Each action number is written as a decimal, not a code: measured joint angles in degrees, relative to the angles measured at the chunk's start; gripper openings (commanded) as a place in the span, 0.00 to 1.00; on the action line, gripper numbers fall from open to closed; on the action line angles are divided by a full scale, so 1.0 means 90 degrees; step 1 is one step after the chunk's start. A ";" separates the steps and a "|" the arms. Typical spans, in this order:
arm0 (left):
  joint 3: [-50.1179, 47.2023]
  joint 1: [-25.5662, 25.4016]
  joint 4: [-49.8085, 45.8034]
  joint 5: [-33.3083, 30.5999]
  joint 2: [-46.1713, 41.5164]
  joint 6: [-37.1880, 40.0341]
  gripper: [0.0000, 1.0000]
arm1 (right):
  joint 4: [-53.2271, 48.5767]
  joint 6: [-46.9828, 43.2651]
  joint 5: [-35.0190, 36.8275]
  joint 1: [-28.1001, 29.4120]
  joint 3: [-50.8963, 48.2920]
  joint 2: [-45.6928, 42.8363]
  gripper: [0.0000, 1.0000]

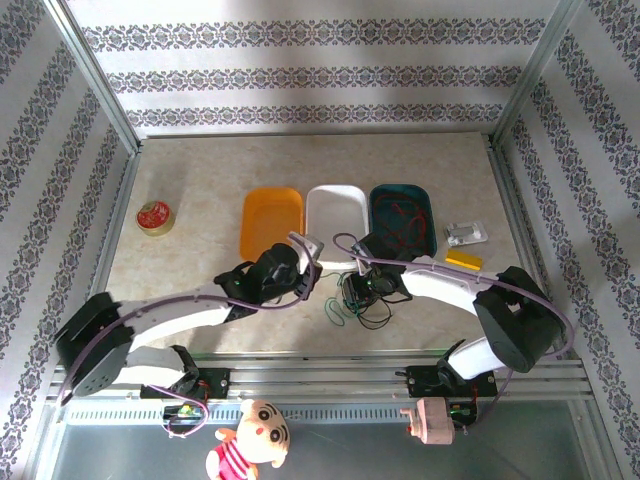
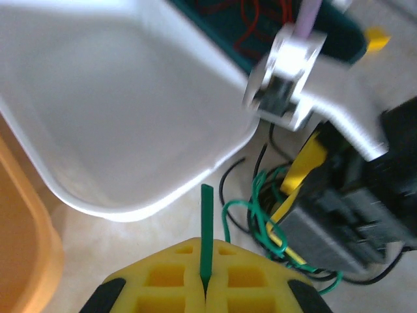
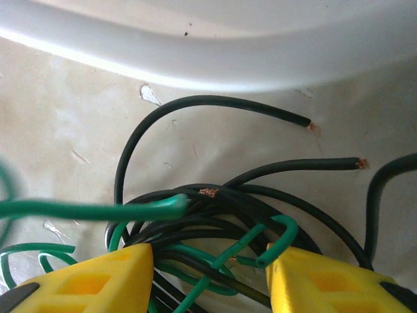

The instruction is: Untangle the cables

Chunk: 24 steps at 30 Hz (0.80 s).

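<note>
The cables are a knot of black and green wires (image 1: pixel 352 306) lying on the table just in front of the white tray (image 1: pixel 336 200). My left gripper (image 2: pixel 206 287) is shut on a green cable (image 2: pixel 206 222), whose end sticks up straight from between the yellow fingers (image 2: pixel 163 274). From the top it sits at the tray's near edge (image 1: pixel 312 272). My right gripper (image 3: pixel 210 274) straddles the tangle (image 3: pixel 215 222), jaws apart, with black and green strands loosely between the fingers (image 3: pixel 98 280). Red cables (image 1: pixel 404 215) lie in the teal tray (image 1: pixel 430 205).
An orange tray (image 1: pixel 272 220) stands left of the white one. A red tape roll (image 1: pixel 154 216) lies at the far left; a clear bag (image 1: pixel 466 234) and a yellow block (image 1: pixel 462 259) at the right. The two grippers are close together (image 1: pixel 362 288).
</note>
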 measured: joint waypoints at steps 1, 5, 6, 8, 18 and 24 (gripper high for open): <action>-0.0019 0.0000 -0.0019 -0.0051 -0.0204 -0.0015 0.00 | 0.0010 0.0024 0.0000 -0.0002 -0.0005 0.0000 0.48; -0.0134 0.0051 -0.0100 -0.0442 -0.1090 -0.0109 0.00 | 0.0083 0.0124 -0.0027 -0.0087 -0.0063 -0.0022 0.49; -0.0168 0.0095 -0.0100 -0.0546 -0.1307 -0.0143 0.00 | 0.0119 0.0158 -0.0034 -0.0119 -0.0092 -0.0046 0.49; -0.0228 0.0221 -0.0097 -0.0687 -0.1656 -0.0204 0.00 | 0.0175 0.0209 -0.0049 -0.0143 -0.0146 -0.0087 0.49; -0.0350 0.1008 -0.0134 -0.0969 -0.2691 -0.0474 0.00 | 0.0384 0.0481 -0.0126 -0.0342 -0.0369 -0.0279 0.49; -0.0342 0.1044 -0.0282 -0.1309 -0.3070 -0.0396 0.00 | 0.0381 0.0634 -0.0136 -0.0466 -0.0410 -0.0330 0.51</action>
